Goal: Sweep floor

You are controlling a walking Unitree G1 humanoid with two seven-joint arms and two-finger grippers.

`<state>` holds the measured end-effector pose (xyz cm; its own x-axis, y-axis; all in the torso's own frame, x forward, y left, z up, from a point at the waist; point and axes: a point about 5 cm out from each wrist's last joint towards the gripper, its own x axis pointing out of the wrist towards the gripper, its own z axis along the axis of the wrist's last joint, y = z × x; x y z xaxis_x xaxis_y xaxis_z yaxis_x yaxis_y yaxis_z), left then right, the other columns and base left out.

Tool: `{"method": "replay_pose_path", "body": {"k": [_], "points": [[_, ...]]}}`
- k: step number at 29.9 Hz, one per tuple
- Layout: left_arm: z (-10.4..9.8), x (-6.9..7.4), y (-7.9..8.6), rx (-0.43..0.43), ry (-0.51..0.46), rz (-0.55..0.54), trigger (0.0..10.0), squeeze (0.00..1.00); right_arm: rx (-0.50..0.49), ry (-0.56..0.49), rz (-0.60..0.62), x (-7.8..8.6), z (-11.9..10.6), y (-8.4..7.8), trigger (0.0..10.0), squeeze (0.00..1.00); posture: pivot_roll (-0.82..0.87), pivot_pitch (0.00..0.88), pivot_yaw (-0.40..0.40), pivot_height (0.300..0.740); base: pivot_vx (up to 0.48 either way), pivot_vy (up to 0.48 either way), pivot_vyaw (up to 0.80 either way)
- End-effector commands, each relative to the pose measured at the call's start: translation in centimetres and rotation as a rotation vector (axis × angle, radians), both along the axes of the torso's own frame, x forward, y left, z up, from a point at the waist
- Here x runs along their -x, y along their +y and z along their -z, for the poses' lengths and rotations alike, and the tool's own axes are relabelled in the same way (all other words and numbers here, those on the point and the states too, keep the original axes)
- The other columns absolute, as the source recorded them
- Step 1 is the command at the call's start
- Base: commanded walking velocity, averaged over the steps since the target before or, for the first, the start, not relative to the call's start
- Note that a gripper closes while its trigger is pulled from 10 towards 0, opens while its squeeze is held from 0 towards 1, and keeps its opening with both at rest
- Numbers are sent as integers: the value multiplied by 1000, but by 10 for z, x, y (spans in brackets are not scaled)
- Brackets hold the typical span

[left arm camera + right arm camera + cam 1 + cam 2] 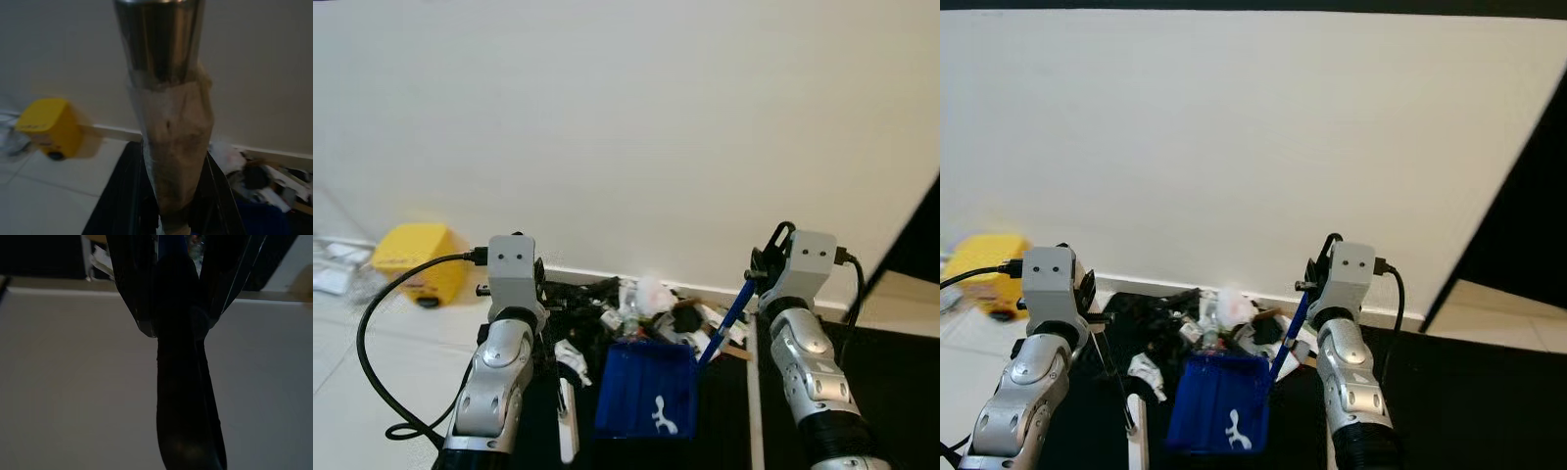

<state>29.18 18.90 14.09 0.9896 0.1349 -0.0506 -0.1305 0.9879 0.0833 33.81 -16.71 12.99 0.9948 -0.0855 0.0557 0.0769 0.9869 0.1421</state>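
Holding a blue plastic dustpan [646, 399] by its handle, the right tool [756, 284] sits above a trash pile [636, 304]. The left tool [171, 215] grips a silver broom pole [161, 44].

Both head views are evenly and fairly brightly lit, and the plain off-white wall [626, 127] looks washed out, with no hard shadows on it. The white crumpled litter [646, 294] at the wall's foot glares slightly and loses detail. The boxy yellow plastic container [984, 259] is soft and blurred. Both wrist views are dim and murky; the taped metal pole [171, 122] close to the lens is out of focus.
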Motion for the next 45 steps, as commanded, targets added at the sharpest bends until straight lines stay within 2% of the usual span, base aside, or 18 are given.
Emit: {"method": "replay_pose_path", "body": {"k": [1,45], "points": [[-8,1,2,-24,-32,-20,10000,0,-16,-30,10,-1,-4,-2,10000,0,69,8,31,740,0,0,788],[-6,2,3,-31,3,-39,10000,0,-26,-34,14,0,-1,0,10000,0,75,18,38,740,0,0,771]]}}
